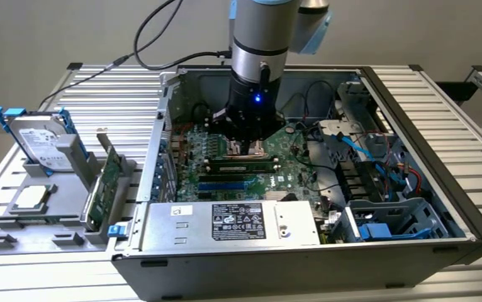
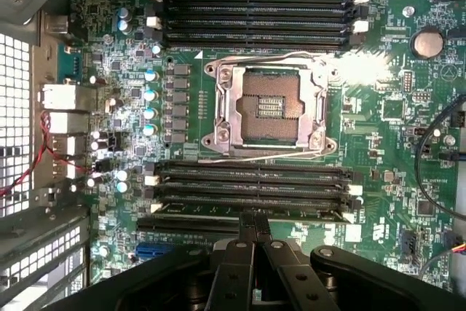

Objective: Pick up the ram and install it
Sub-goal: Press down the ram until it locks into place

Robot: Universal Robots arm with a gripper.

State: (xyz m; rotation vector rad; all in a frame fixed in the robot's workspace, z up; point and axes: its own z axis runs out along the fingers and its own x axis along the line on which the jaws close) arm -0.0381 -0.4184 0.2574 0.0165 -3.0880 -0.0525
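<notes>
The arm is reaching straight down into the open computer case point(image 1: 442, 207), which is lying on the slatted worktop point(image 1: 98, 88). Its hand point(image 1: 245, 146) is hovering low over the motherboard point(image 2: 378, 107), fingers point(image 2: 255, 227) pressed together and gripping nothing. The ram point(image 1: 243, 167) is sitting flat in a slot just on the near side of the fingertips (beside the bare processor socket point(image 2: 271, 111)). At the exterior view's left, a grey tray point(image 1: 22, 242) is holding spare parts.

Green motherboard point(image 2: 378, 202) under the black gripper point(image 2: 254, 225), silver CPU socket point(image 2: 268, 107) ahead of the jaws, black memory slots point(image 2: 251, 180) between, grey ribbed worktop point(image 1: 442, 100) all around.
</notes>
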